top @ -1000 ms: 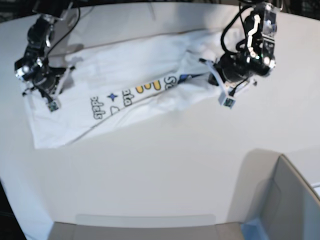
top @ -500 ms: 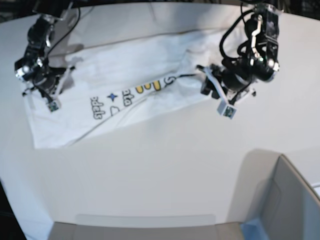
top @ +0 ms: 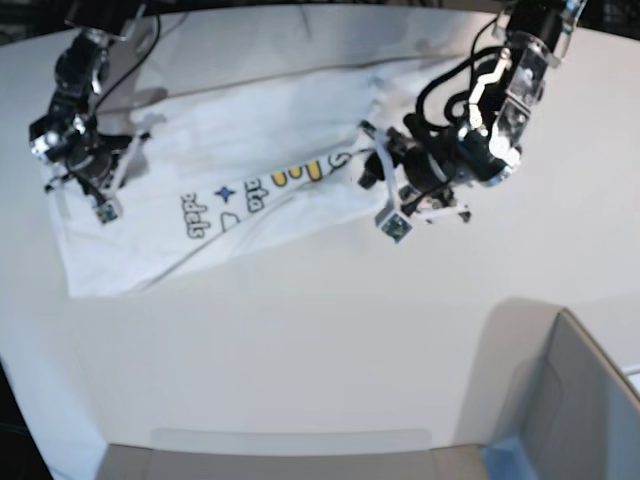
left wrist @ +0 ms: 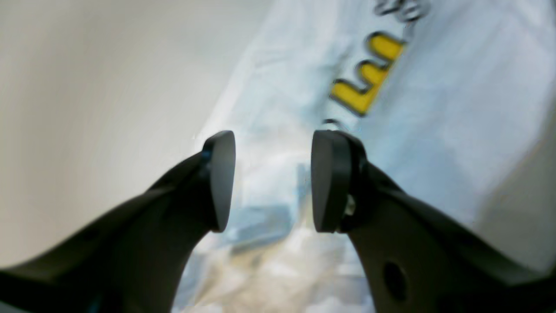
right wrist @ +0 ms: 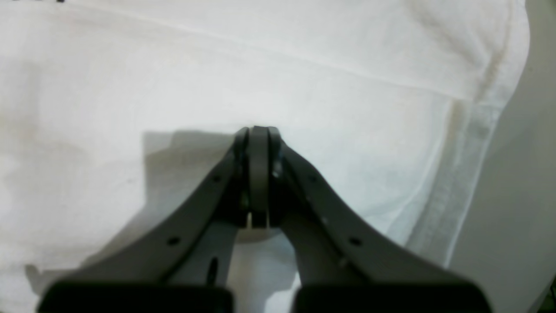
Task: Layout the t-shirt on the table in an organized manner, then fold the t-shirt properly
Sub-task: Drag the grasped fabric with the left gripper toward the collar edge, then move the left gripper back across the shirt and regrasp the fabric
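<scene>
The white t-shirt [top: 250, 130] lies spread across the white table [top: 300, 330], with its blue and yellow lettering [top: 260, 185] facing up. My left gripper [top: 386, 202] is open at the shirt's right edge. In the left wrist view its fingers [left wrist: 221, 180] stand apart over the cloth [left wrist: 456, 108], close to a yellow letter [left wrist: 369, 78]. My right gripper [top: 100, 195] is at the shirt's left end. In the right wrist view it [right wrist: 258, 130] is shut, with its tips above plain white cloth [right wrist: 304, 65] beside a hem [right wrist: 473, 143]. I see no cloth between them.
A grey open-topped bin [top: 590, 400] stands at the front right. Bare tabletop shows left of the shirt in the left wrist view [left wrist: 87, 87] and right of the hem in the right wrist view [right wrist: 534, 174]. Cables hang from both arms.
My left gripper has moved left and a little forward, and the shirt's right end has shifted left with it, covering part of the lettering. The right arm has not moved.
</scene>
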